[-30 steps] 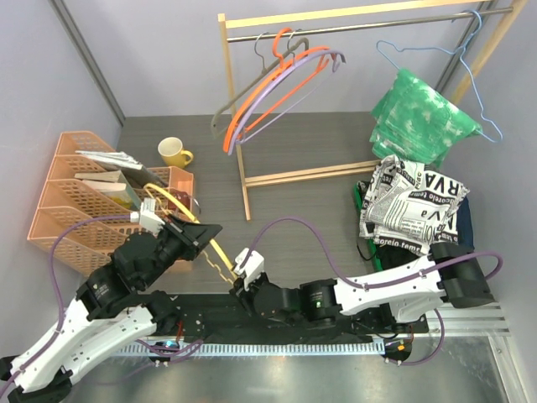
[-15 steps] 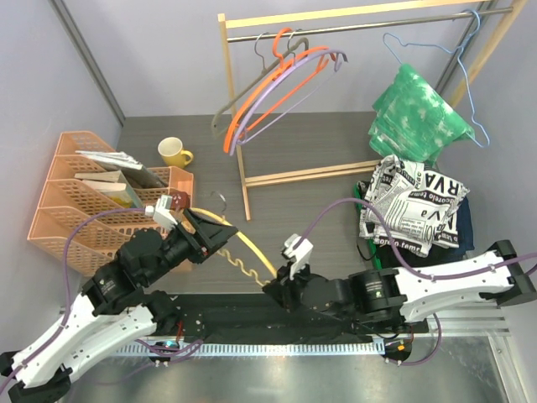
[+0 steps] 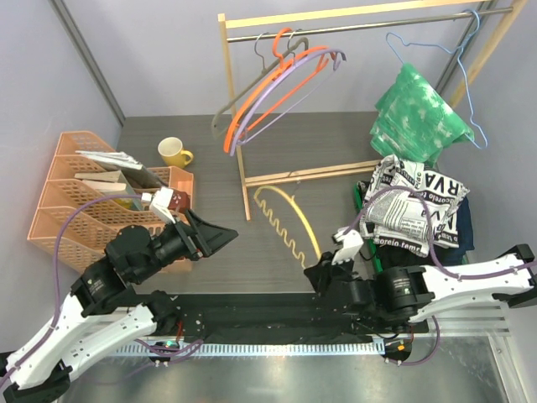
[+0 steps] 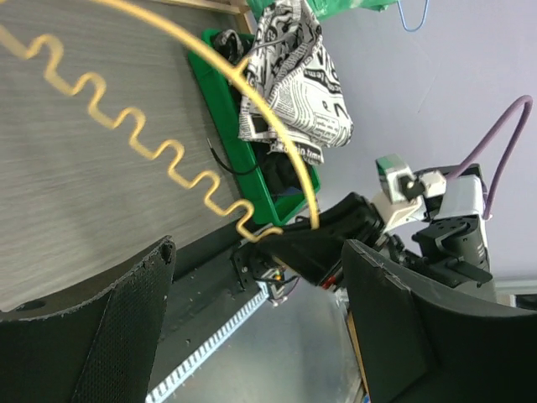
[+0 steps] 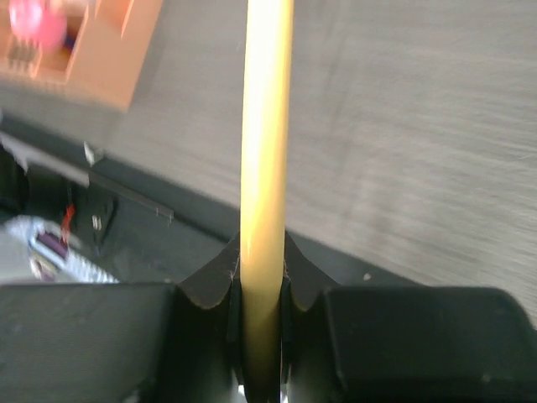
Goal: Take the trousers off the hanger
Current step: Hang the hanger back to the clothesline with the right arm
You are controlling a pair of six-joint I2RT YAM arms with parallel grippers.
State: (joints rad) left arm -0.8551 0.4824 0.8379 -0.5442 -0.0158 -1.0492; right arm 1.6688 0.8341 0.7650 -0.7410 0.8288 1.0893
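Yellow hanger [image 3: 289,220] is being clamped by the right gripper [image 3: 321,270], its jaws nearly closed on the wire. Left gripper [image 3: 220,238] is standing wide apart, gripping nothing. Trousers [image 3: 415,206] are lying piled at the right of the table [image 3: 319,143].

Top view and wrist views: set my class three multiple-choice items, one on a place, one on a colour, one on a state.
1. The newspaper-print trousers are: A hung up; B lying at the scene's right; C in the orange rack.
2. The mug is: A yellow; B red; C blue.
3. The yellow hanger is: A on the rail; B clamped in the right pincer; C lying free.
Answers: 1 B, they lie crumpled there, on no hanger; 2 A, the top view shows it plainly; 3 B, the right wrist view shows its bar gripped.
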